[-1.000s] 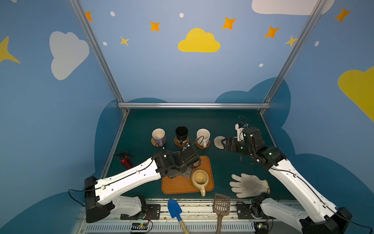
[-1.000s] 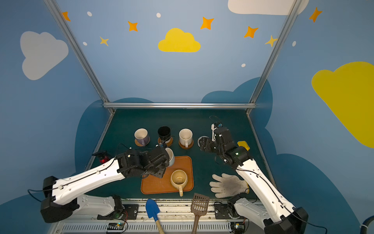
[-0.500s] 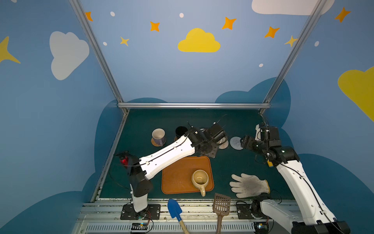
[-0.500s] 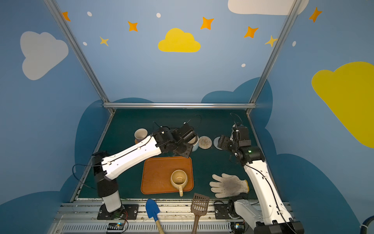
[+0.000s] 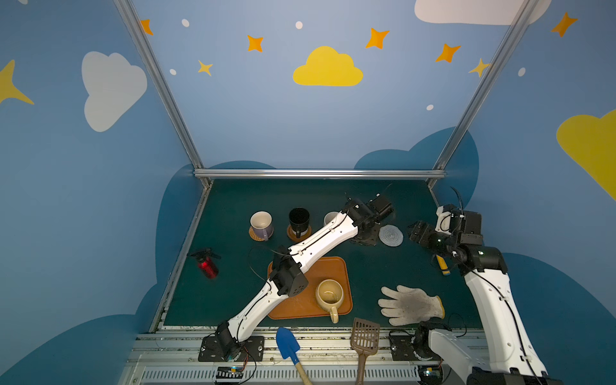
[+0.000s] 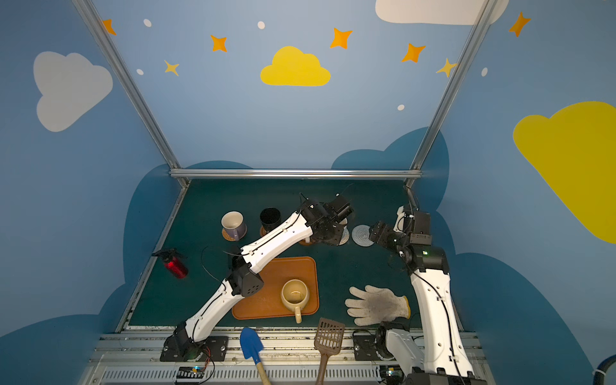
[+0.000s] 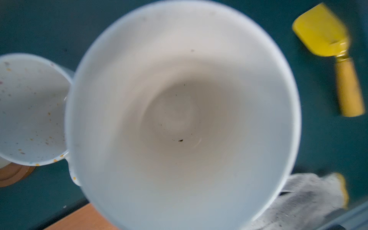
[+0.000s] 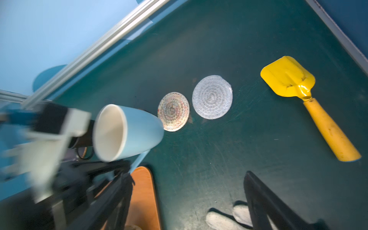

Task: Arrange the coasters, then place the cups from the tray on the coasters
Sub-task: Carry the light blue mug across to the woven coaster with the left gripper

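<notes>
I have the left gripper (image 8: pixel 119 171) pinched on the handle of the blue mug (image 8: pixel 127 132), which hangs just above the cream coaster (image 8: pixel 173 111), left of the grey coaster (image 5: pixel 390 235). My right gripper (image 5: pixel 415 231) hovers right of the grey coaster, fingers spread, holding nothing. The tan mug (image 5: pixel 330 295) sits on the tray (image 5: pixel 336 266), near side.

Three cups (image 5: pixel 299 218) stand on coasters (image 5: pixel 390 235) behind the tray (image 5: pixel 340 266); one cup (image 5: pixel 330 294) sits in it, a glove (image 5: pixel 411 305) to its right.
</notes>
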Controlling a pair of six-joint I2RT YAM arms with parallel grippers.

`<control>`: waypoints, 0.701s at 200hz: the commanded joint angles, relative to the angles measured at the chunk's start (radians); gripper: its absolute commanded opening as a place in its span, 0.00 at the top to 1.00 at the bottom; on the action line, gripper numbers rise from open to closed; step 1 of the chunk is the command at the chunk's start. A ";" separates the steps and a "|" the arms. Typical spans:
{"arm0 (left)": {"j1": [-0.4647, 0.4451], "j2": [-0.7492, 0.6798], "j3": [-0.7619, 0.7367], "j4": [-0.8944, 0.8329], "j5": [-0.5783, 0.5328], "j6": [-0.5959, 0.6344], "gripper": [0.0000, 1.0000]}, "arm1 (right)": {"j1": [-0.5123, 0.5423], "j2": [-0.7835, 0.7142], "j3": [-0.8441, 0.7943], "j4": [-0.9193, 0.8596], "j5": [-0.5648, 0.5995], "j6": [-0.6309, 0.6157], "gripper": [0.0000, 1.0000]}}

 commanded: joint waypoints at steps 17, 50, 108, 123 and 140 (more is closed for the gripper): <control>-0.008 -0.094 -0.106 0.166 -0.070 -0.024 0.97 | -0.008 -0.042 -0.036 0.004 -0.044 0.014 0.13; -0.011 -0.033 -0.058 0.189 -0.079 -0.025 0.97 | -0.009 -0.061 -0.071 0.014 -0.063 0.033 0.13; 0.013 0.031 -0.016 0.210 -0.066 -0.112 0.97 | -0.009 -0.083 -0.099 0.004 -0.046 0.019 0.14; 0.016 0.047 -0.018 0.235 -0.042 -0.119 0.97 | -0.009 -0.091 -0.104 0.002 -0.045 0.011 0.14; 0.018 0.058 -0.020 0.269 -0.024 -0.121 0.97 | -0.009 -0.105 -0.116 0.002 -0.045 0.003 0.14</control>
